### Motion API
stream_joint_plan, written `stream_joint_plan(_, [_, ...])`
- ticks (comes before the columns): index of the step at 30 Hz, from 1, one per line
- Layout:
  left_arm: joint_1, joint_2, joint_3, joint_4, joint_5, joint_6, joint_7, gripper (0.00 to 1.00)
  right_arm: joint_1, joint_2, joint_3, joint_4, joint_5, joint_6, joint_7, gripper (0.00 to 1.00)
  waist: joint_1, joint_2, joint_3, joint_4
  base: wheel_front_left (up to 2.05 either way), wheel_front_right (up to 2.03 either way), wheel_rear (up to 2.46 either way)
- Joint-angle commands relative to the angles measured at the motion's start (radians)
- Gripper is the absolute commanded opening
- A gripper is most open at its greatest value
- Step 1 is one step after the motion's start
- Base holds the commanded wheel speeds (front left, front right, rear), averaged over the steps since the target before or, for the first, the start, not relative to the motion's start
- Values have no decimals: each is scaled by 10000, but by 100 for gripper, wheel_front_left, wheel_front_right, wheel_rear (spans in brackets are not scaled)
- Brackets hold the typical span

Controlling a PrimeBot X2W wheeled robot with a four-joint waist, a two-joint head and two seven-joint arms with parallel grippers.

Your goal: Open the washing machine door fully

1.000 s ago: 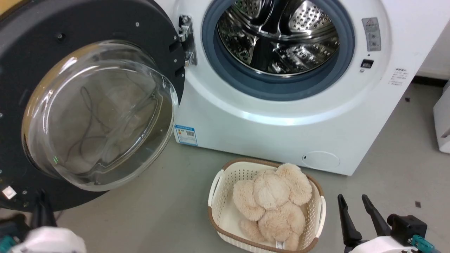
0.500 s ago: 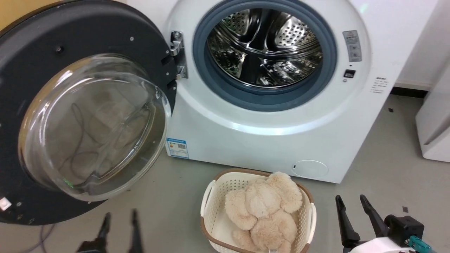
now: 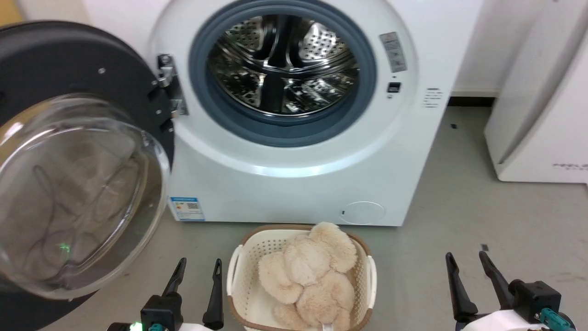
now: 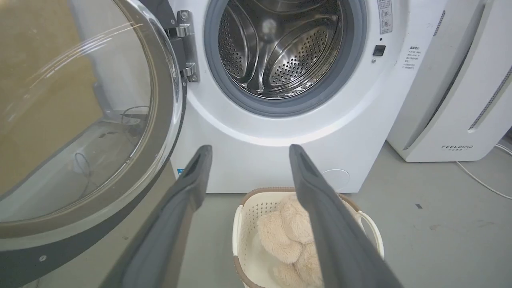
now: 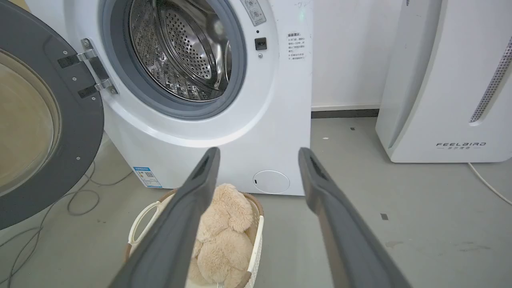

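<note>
Black glossy round door (image 3: pixel 69 59) with clear glass bowl (image 3: pixel 78 193) hangs swung wide, left of the white front-loading washing machine (image 3: pixel 294 184), hinged beside the steel drum (image 3: pixel 280 69). Left gripper (image 3: pixel 200 263) low, near door's bottom edge, not touching; jaws parted, empty. Right gripper (image 3: pixel 465 255) well apart, low right; parted, empty. White perforated basket (image 3: pixel 235 276) between them.

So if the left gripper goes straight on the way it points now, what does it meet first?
The left gripper would probably meet the washing machine on its white front, below the drum, passing above the basket; depth is unclear.
</note>
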Motion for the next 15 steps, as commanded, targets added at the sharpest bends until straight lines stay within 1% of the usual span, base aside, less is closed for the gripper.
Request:
stream_joint_plan(1, [-182, 81, -28, 62, 73, 8, 46, 100, 135, 22, -6, -113, -97, 6, 49, 100, 0, -1, -11, -350, 0, 0, 0])
stream_joint_plan(5, [-217, 99, -115, 99, 123, 56, 111, 100, 229, 22, -19, -237, -33, 6, 93, 100, 0, -1, 10, -573, 0, 0, 0])
stream_joint_plan(12, [-263, 172, -193, 183, 149, 107, 137, 100, 280, 22, -22, -281, 1, 6, 105, 100, 0, -1, 61, -636, 0, 0, 0])
stream_joint_plan(13, [-120, 135, -198, 171, 88, 80, 130, 0, 210, 0, -29, -238, -59, 0, 111, 0, 0, -1, 62, -638, 0, 0, 0])
stream_joint_plan(15, [-115, 131, -205, 169, 87, 82, 133, 0, 207, 0, -32, -236, -64, -2, 113, 0, 0, -1, 63, -640, 0, 0, 0])
